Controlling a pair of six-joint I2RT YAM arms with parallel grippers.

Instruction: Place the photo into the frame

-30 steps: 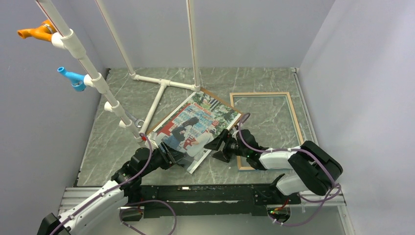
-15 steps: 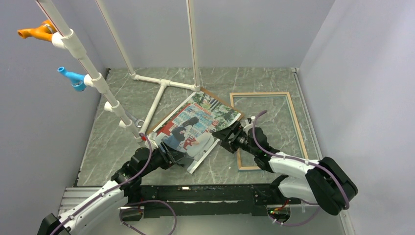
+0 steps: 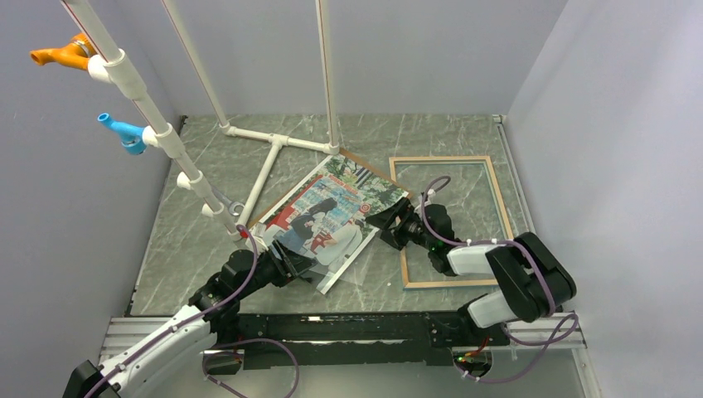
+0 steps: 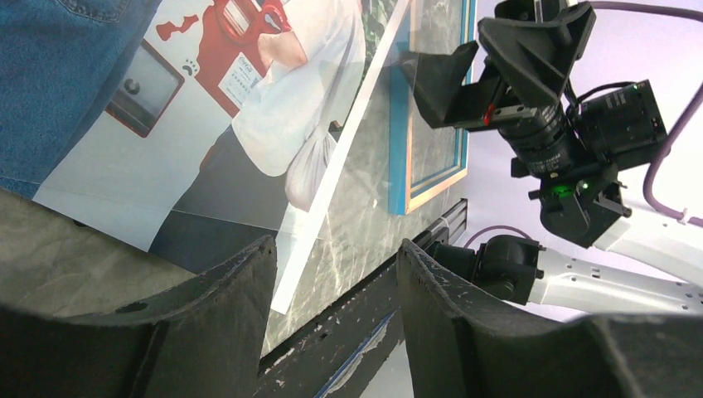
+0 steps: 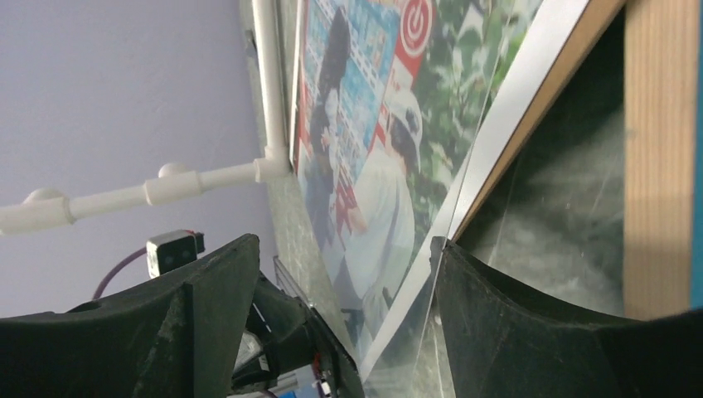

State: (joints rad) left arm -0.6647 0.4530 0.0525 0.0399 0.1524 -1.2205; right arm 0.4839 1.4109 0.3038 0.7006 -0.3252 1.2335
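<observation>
Your left claw (image 4: 336, 247): open, photo (image 3: 332, 215) edge between fingers.
Your right claw (image 5: 344, 242): open at photo's 3 o'clock edge.
Frame (image 3: 439, 159): 3 o'clock of photo.

I'm looking into a lab test booth: plain lilac walls (image 3: 431, 58) box in a marble-patterned tabletop (image 3: 182, 240) carrying a white pipe rig (image 3: 267, 135) (orange peg (image 3: 60, 54), blue peg (image 3: 122, 133)).

The photo (image 3: 330, 217) shows red machines, green foliage, a white shirt. Right of it, the frame (image 3: 439, 159) is light wood, blue-edged, on a grey-green veined table (image 3: 182, 240).
</observation>
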